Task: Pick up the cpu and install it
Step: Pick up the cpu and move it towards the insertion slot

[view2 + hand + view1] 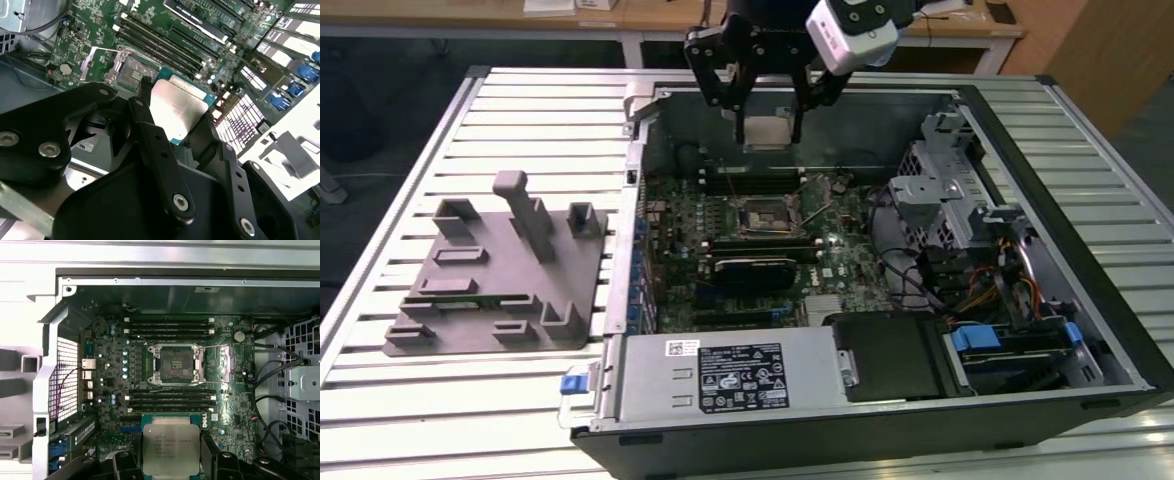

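Mostly open, the pincer [769, 120] clamps the cpu [170, 447] between its fingers, silver top showing, held in the air above the motherboard [235, 407], apart from the open socket [176, 364], inside the computer case [894, 110] lying on the desk [520, 110].

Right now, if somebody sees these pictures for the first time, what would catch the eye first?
The black gripper stands out first: it holds the shiny silver cpu above the open computer case, toward the top of the exterior view. Inside the case, the socket lies open and empty. On the exterior view's left, a grey tray with upright posts rests on the slatted table.
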Controlling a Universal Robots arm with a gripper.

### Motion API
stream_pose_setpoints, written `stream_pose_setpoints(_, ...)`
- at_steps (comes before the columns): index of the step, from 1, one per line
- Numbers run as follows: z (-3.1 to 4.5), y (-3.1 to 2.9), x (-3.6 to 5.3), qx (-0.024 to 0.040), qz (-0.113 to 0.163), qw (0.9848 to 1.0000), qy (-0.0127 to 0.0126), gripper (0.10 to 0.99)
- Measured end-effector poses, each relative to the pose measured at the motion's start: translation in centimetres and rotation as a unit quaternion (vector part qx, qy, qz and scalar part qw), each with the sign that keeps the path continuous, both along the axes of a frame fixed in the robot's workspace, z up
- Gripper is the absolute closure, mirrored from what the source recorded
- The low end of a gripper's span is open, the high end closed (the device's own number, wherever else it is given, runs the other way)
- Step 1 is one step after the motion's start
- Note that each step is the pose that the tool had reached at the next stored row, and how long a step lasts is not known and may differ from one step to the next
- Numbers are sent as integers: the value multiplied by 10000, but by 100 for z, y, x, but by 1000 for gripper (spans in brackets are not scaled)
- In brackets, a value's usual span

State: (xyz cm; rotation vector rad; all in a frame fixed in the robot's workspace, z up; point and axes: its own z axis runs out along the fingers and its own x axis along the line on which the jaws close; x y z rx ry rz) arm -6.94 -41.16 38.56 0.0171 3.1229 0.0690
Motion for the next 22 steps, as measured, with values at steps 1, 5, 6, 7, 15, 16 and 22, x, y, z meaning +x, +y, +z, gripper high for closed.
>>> stream_pose_setpoints(1,-14,0,8,0,0,10000,0,541)
stream_pose_setpoints(5,-71,0,44,0,0,10000,0,541)
stream_pose_setpoints(6,-88,0,53,0,0,10000,0,541)
stream_pose_setpoints(7,-103,0,62,0,0,10000,0,541)
stream_pose_setpoints(15,-242,6,123,-1,0,10000,0,541)
stream_pose_setpoints(16,-257,8,127,0,0,10000,0,541)
stream_pose_setpoints(22,-347,30,153,1,-1,10000,4,541)
